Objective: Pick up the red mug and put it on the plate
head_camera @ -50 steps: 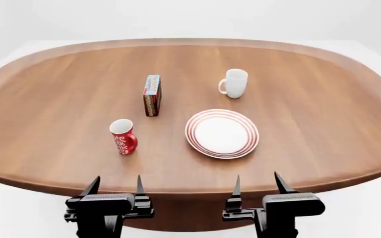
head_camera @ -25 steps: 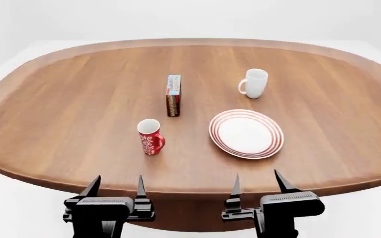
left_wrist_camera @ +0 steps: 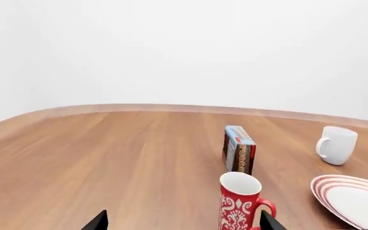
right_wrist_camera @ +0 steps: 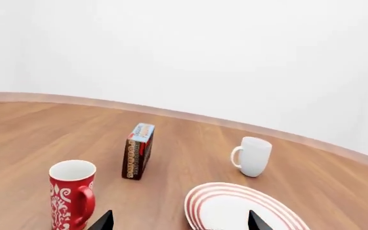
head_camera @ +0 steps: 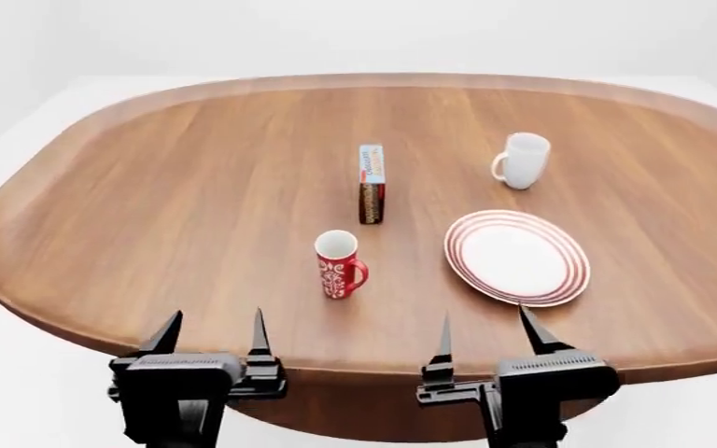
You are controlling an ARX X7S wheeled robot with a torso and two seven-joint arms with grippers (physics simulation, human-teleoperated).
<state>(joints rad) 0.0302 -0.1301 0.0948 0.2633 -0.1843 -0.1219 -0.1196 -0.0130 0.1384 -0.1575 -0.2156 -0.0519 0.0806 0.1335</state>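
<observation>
While the red mug (head_camera: 339, 264) is standing upright on the wooden bench (head_camera: 172, 187), near its front edge, we are seeing its white inside and its handle turning toward the plate (head_camera: 517, 257). That plate is lying flat on the bench just beside the mug, on its right in the head view, apart from it and with nothing on it. In the left wrist view the red mug (left_wrist_camera: 240, 201) is sitting low and close, with the plate (left_wrist_camera: 355, 201) reaching in at the frame's edge; in the right wrist view we are looking at the red mug (right_wrist_camera: 73, 194) and the plate (right_wrist_camera: 241, 211) side by side.

Behind the mug, farther from us, a small box (head_camera: 370, 182) is standing on its narrow edge, upright, a short way off and not touching anything. A plain white mug (head_camera: 522, 160) is standing upright beyond the plate, well apart from the red one.

We are holding our left gripper (head_camera: 213, 338) just off the front edge of the bench, fingers spread wide and gripping nothing, with the red mug ahead of it and slightly to its right. Our right gripper (head_camera: 487, 335) is hovering alongside, likewise spread apart and empty, in front of the plate.
</observation>
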